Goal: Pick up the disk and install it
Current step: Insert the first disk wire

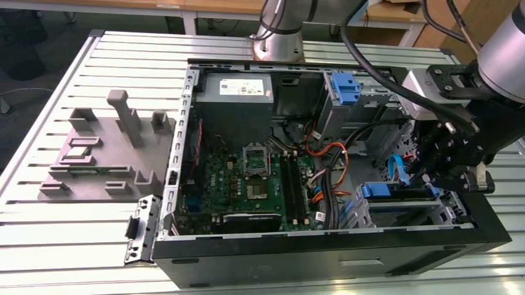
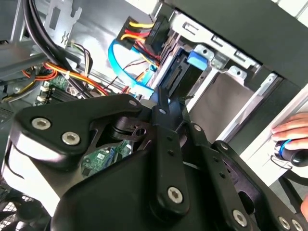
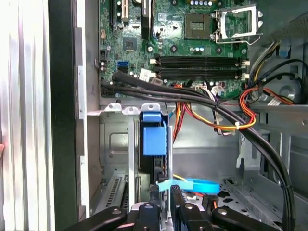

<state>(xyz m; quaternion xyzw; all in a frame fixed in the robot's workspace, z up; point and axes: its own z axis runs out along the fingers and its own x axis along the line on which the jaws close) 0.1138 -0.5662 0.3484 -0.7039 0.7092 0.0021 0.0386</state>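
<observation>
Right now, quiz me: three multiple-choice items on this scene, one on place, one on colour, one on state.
1. Where is the gripper?
A) over the grey fixture
B) over the drive bay, at the exterior view's right
C) over the power supply

2. What colour is the disk carrier?
A) red
B) blue
C) green

3. The computer case is:
A) shut
B) open, motherboard exposed
C) upright

Answers:
1 B, the gripper hangs at the drive bay.
2 B, the disk carries blue plastic.
3 B, the case lies open with the motherboard showing.
</observation>
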